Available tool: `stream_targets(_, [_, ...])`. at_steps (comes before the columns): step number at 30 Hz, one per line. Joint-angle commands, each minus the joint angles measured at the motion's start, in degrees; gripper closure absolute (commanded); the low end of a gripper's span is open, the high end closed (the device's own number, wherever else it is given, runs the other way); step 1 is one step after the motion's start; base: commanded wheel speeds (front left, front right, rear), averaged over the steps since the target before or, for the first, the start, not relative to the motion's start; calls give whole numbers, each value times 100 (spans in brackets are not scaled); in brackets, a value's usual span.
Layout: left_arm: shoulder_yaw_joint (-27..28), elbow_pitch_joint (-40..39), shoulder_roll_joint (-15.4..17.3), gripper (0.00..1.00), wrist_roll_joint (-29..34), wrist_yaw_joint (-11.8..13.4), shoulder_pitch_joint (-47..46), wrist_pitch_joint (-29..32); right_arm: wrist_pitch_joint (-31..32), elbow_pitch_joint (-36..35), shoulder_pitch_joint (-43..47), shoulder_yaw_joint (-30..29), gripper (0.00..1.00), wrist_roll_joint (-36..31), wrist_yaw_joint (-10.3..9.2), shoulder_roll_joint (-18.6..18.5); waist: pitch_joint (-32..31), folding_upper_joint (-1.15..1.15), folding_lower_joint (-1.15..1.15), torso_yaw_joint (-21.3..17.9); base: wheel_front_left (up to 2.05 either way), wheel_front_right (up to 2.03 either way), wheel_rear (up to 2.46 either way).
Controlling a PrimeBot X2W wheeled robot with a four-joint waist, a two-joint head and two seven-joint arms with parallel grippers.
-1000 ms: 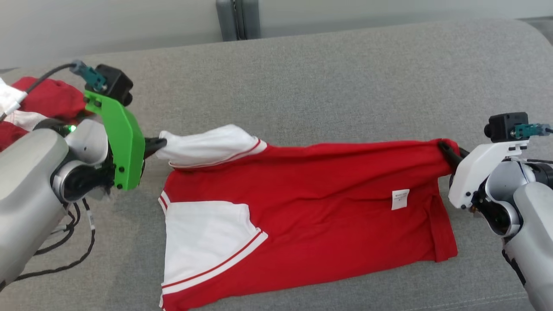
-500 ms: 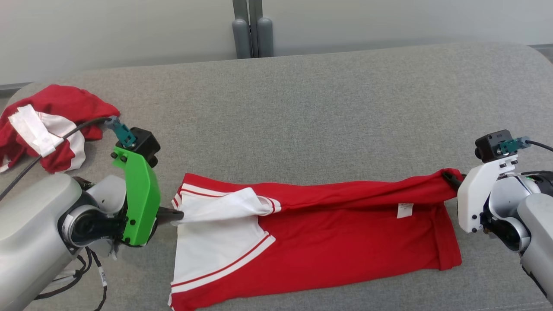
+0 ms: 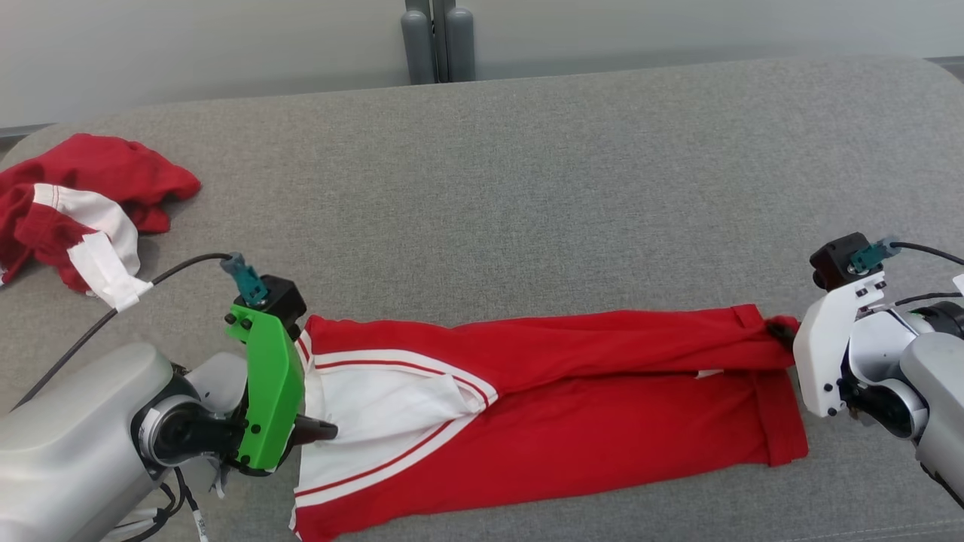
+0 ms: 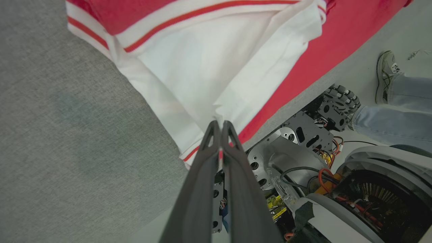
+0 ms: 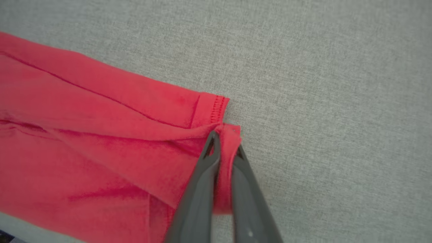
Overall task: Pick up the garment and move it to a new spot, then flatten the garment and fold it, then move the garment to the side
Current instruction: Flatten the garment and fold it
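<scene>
Folded lengthways now, the red-and-white T-shirt (image 3: pixel 572 421) has had its far edge drawn over its near half since a second ago.
Left jaws are pinched together on the white sleeve (image 4: pixel 216 67); right jaws are clamped on the red hem corner (image 5: pixel 232 132). Between them the shirt lies stretched on the grey sofa cushion (image 3: pixel 565 188). A crumpled red-and-white garment (image 3: pixel 83 203) lies well beyond the left jaws.

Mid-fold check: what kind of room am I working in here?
Probably an indoor test space, not a home. The garment lies on a wide grey upholstered pad before a bare pale wall, and a person's shoe stands beside the robot's exposed base.
</scene>
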Motion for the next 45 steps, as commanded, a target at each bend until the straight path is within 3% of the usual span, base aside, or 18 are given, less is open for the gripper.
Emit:
stream_targets(1, [0, 24, -40, 80, 15, 7, 98, 25, 62, 27, -76, 66, 34, 88, -5, -75, 10, 0, 0, -15, 0, 0, 0])
stream_targets(2, [-7, 50, -45, 53, 28, 3, 112, 62, 81, 20, -90, 107, 0, 148, -5, -76, 12, 0, 0, -22, 0, 0, 0])
stream_targets(3, [-20, 68, -48, 53, 45, -7, 133, 109, 88, 27, -94, 148, 0, 221, -5, -79, 8, 0, 0, -31, 0, 0, 0])
stream_targets(4, [-25, 84, -43, 0, 59, -15, 151, 134, 124, 15, -92, 210, 0, 260, -5, -83, -1, 0, 0, -38, 0, 0, 0])
stream_targets(8, [-38, 154, -57, 0, 111, -39, 228, 168, -10, -79, -137, 307, 0, 450, -5, -185, -92, 0, 0, -57, 0, 0, 0])
stream_targets(14, [89, 61, 52, 0, 194, -82, 232, -184, -599, -390, 33, -17, 0, 764, -5, -297, -295, 0, 0, -30, 0, 0, 0])
stream_targets(19, [470, -127, 223, 0, 487, -109, 248, -1197, -1161, -680, 274, -475, 0, 900, -5, -402, -484, 0, 0, 25, 0, 0, 0])
stream_targets(23, [795, -347, 396, 0, 719, 39, 437, -2159, -1746, -825, 550, -933, 0, 714, -5, -364, -638, 0, 0, 72, 0, 0, 0])
stream_targets(29, [1301, -703, 725, 0, 1420, 493, 941, -4150, -2789, -764, 1098, -1920, 0, 141, -4, 143, -810, 0, 0, 141, 0, 0, 0])
stream_targets(34, [1606, -938, 797, 0, 1830, 1256, 1598, -5667, -3537, -872, 1747, -2944, 0, -442, -3, 747, -872, 0, 0, 249, 0, 0, 0])
stream_targets(38, [2021, -1126, 710, 0, 2008, 1771, 2169, -6124, -3691, -1247, 2223, -3488, 0, -897, -3, 1121, -886, 0, 0, 302, 0, 0, 0])
stream_targets(40, [2443, -1284, 505, 0, 2103, 1955, 2469, -6161, -3709, -1417, 2457, -3632, 0, -1043, -3, 1297, -896, 0, 0, 337, 0, 0, 0])
stream_targets(45, [3637, -1536, -129, 0, 2990, 2142, 3496, -6153, -3622, -1736, 2924, -3769, 0, -1321, -3, 1586, -918, 0, 0, 367, 0, 0, 0])
